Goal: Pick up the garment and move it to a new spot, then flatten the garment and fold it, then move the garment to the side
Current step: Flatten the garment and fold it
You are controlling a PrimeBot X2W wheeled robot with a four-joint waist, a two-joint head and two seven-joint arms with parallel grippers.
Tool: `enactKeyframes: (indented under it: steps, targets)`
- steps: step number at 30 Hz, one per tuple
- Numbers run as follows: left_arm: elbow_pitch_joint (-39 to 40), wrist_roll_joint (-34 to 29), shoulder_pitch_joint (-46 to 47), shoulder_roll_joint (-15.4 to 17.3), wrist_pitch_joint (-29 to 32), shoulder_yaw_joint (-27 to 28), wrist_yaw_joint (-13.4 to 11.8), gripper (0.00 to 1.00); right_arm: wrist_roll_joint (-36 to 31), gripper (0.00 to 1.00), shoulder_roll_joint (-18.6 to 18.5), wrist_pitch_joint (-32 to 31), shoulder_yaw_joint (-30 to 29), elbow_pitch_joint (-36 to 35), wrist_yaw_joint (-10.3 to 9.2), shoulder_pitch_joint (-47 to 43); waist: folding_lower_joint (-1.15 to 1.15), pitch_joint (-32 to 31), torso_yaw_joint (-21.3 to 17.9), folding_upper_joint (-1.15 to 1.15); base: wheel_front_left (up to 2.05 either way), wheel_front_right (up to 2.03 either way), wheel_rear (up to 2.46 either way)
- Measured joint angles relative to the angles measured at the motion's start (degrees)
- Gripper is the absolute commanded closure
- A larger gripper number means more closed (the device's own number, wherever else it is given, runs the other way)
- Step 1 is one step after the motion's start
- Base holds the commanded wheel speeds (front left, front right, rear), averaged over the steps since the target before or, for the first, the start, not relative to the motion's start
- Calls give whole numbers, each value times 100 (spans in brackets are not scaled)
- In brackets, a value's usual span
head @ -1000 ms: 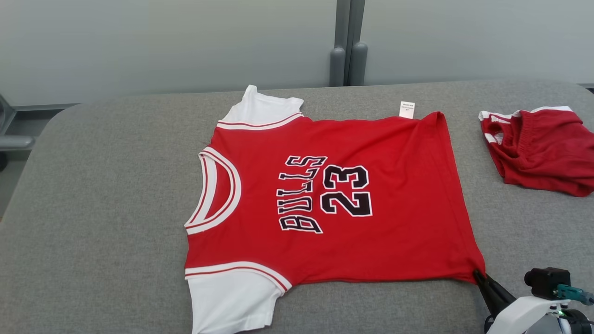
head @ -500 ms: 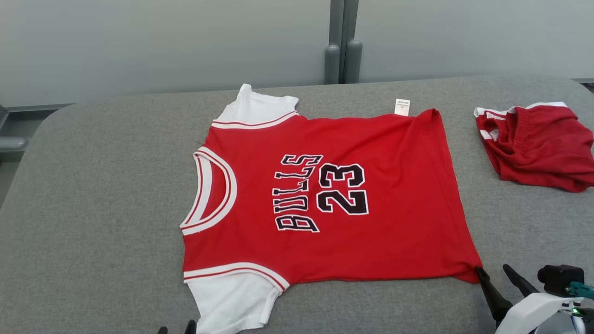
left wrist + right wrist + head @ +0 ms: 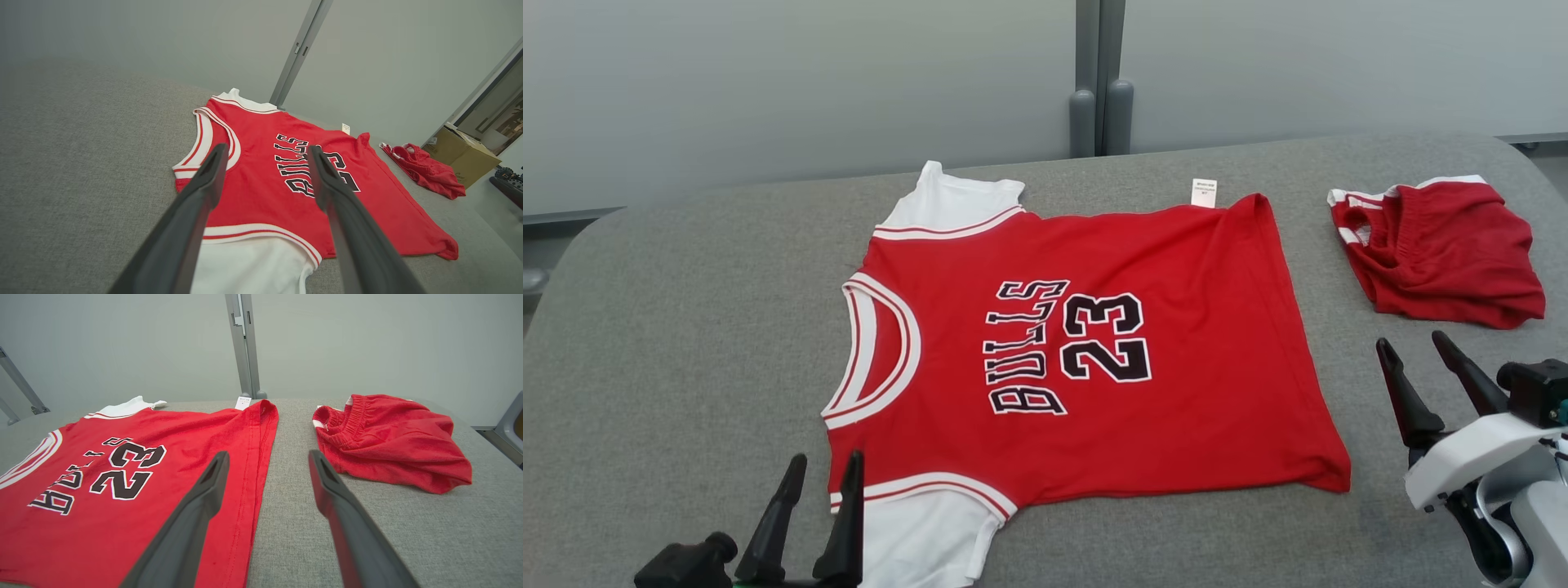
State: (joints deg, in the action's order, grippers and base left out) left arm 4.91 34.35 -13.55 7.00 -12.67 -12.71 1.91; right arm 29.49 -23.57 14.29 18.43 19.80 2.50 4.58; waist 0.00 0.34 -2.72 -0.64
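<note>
Jersey orientation is what your next move turns on. The red Bulls jersey [image 3: 1094,343] lies spread flat, print up, in the middle of the grey table [image 3: 686,327]. Its long axis runs side to side: collar [image 3: 874,351] toward the robot's left, hem [image 3: 1303,343] toward its right, one sleeve pointing at the robot and one away.

The left hand [image 3: 827,460] hovers at the near edge, just beside the near white sleeve [image 3: 923,531], spread wide and holding nothing. In its wrist view the fingers [image 3: 196,204] frame the shoulder and the lettering beyond. The right hand [image 3: 1410,340] is off the cloth, over bare table between the hem and the red shorts [image 3: 1445,253], also spread wide and empty.

So each hand has its own end: the left is nearer the sleeve and collar, the right nearer the near hem corner [image 3: 1331,478]. I judge the cloth flat enough that folding comes next. For a fold across the short way, both hands would take the near edge and carry it away from the robot together. Watch that the right hand pinches the hem and not the shorts, which lie apart from the jersey but near that hand.

No container stands on the table. A cardboard box [image 3: 461,157] shows beyond it in the left wrist view; you cannot tell what it holds.
</note>
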Motion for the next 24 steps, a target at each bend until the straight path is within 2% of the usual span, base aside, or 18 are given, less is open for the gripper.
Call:
enactKeyframes:
  steps: [2,6,13,19,24]
  targets:
    - [44,-9,157,-52,-8,0,-26,0,-118,0,33,5,-63,-159,-54,40,0,-28,-36,0,0,0,0]
    - [48,-167,445,-81,-52,-3,-43,0,-235,0,168,7,-252,-424,-315,102,0,-66,-80,0,0,0,0]
    - [-91,-339,628,-96,-100,135,-259,0,-486,0,461,8,-388,-773,-617,165,0,-84,-98,0,0,0,0]
    - [-325,-355,655,-191,-103,191,-453,0,-651,0,639,14,-442,-1011,-721,173,0,-113,-93,0,0,0,0]
    - [-472,-354,655,-221,-107,253,-504,0,-827,0,786,14,-409,-1114,-775,9,0,-143,-83,0,0,0,0]
